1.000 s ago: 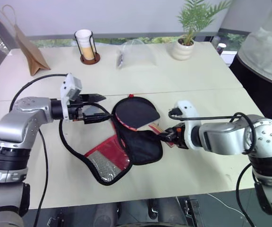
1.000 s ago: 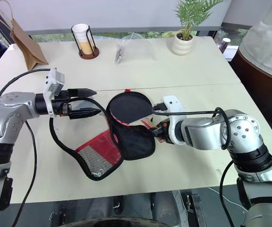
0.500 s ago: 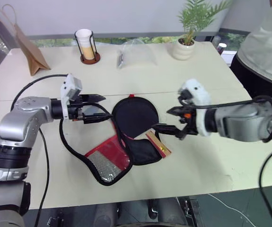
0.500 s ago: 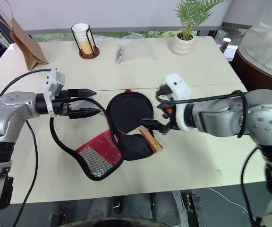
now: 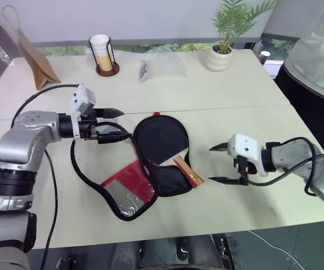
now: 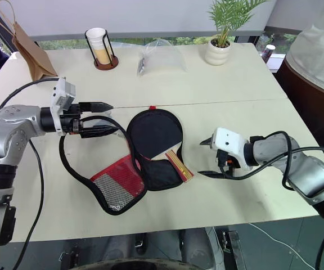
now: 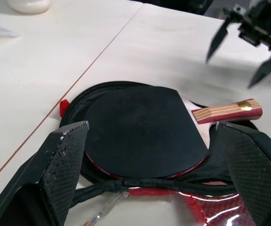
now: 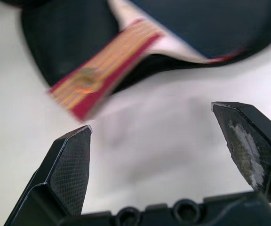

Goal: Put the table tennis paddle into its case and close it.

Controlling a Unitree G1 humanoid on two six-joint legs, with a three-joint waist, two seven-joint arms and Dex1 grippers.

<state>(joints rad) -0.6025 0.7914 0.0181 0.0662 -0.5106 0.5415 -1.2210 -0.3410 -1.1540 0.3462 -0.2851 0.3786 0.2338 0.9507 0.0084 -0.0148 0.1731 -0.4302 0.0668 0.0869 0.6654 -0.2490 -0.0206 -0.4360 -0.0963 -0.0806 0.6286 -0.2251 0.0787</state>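
A: Where is the table tennis paddle (image 5: pixel 163 143)?

B: It lies flat in the opened case (image 5: pixel 134 180). Its black head rests on the round half, and its handle (image 5: pixel 188 171) runs out over the case's lower edge toward the right arm.

A: Which gripper is nearer the handle?

B: The right gripper (image 5: pixel 221 164). It hangs just beside the handle's end, a little above the table (image 5: pixel 246 107), with its fingers spread wide and nothing between them. The handle's long axis slants toward that side, so I judge the right arm best placed to nudge it in.

A: And the left?

B: The left gripper (image 5: pixel 117 125) hovers by the left side of the case near the black cord loop (image 5: pixel 80 166). Its fingers are also spread and empty, pointing across at the paddle head.

A: Is the case shut?

B: No. The red mesh flap (image 5: pixel 125 188) lies folded open toward the table's near edge. The paddle is only partly seated, and the zip is undone.

A: Anything else in a container?

B: A cup (image 5: pixel 100 48) stands in a wire holder at the back.
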